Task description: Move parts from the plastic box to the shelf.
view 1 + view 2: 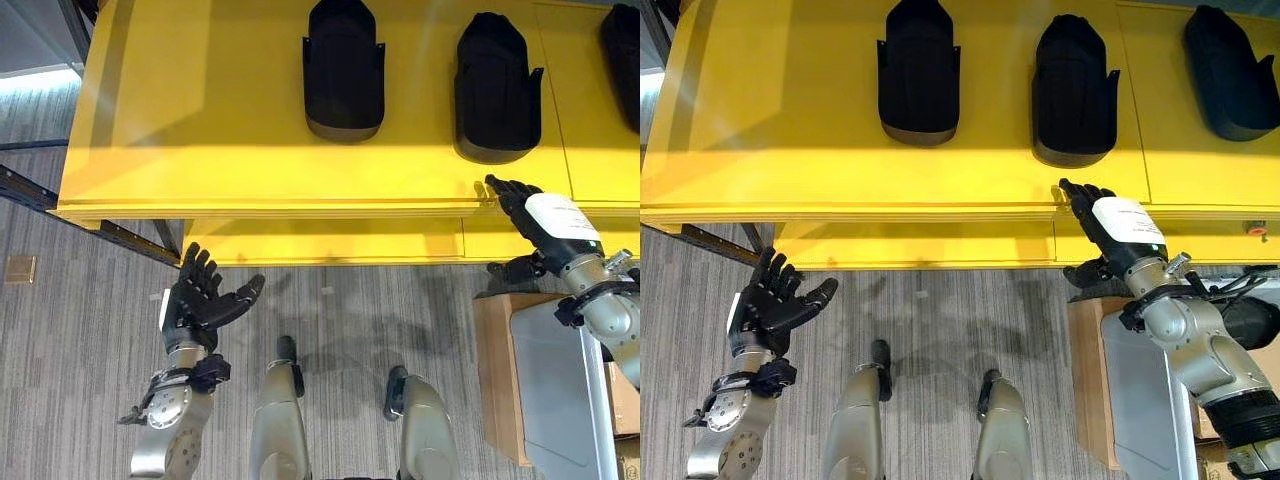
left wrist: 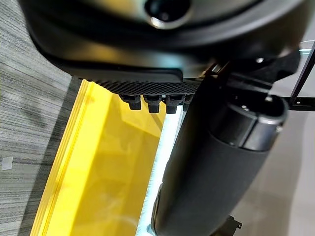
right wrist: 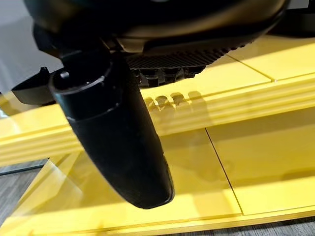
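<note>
With three parts (image 1: 919, 72) on the shelf (image 1: 760, 120), our right hand (image 1: 1110, 225) hung spread and empty at its front edge, left hand (image 1: 205, 298) open: back for another, we judged.

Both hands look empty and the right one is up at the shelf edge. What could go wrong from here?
1. The right hand, open, sits at the front lip of the yellow shelf; reaching deeper could nudge the nearest black part backwards.
2. Drawing that arm back, it may catch the cardboard box just beneath it.
3. The left hand hangs open over the floor, well short of the shelf, so it cannot steady anything.
</note>
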Motion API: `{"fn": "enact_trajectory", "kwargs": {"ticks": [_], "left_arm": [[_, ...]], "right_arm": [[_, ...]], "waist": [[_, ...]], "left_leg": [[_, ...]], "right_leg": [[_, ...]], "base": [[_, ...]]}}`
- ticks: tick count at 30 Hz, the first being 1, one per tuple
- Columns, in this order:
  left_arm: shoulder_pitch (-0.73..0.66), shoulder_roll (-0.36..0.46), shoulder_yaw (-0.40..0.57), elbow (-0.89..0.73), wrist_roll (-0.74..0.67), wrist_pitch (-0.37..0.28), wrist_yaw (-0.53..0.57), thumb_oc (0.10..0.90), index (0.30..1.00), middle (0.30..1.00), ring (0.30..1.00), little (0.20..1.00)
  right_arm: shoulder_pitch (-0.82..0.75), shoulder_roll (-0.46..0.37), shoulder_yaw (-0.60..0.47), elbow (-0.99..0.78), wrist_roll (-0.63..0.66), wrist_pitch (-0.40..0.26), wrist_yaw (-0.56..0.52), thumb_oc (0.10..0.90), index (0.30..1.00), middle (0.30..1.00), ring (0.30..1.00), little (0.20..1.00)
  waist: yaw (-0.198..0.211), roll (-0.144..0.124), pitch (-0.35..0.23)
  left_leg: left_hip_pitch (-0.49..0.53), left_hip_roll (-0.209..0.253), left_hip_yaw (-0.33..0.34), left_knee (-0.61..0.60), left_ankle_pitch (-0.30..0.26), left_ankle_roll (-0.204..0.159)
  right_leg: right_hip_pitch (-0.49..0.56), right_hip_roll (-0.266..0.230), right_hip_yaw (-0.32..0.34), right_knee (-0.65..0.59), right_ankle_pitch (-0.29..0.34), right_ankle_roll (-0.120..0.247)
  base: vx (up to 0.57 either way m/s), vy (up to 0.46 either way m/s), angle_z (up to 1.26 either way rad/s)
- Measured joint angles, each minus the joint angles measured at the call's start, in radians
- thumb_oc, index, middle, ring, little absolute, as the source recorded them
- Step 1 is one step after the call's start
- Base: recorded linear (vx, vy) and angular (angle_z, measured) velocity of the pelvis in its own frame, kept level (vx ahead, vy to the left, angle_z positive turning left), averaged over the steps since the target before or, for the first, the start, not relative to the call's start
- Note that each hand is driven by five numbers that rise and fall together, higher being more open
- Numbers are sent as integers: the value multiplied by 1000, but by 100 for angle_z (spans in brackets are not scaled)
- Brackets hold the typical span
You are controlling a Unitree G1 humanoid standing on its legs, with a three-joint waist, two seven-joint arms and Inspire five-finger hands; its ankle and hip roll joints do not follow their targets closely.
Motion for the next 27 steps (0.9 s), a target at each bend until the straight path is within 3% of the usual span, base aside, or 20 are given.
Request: {"fn": "enact_trajectory", "kwargs": {"ticks": [12, 27], "left_arm": [[-8, 0, -1, 1, 0, 0, -13, 900, 1000, 1000, 1000, 1000], [-9, 1, -2, 1, -1, -1, -18, 900, 1000, 1000, 1000, 1000]], "right_arm": [[-106, -35, 110, 78, 0, 15, 8, 900, 1000, 1000, 1000, 1000], [-182, -80, 173, 120, -1, 17, 16, 900, 1000, 1000, 1000, 1000]], "waist": [[14, 2, 8], [21, 2, 11]], "left_leg": [[0, -1, -7, -2, 9, -5], [0, -2, -9, -16, 19, -8]], "right_leg": [[-2, 0, -4, 15, -7, -4], [-7, -1, -11, 21, -10, -8]], "base": [[0, 0, 0], [0, 0, 1]]}}
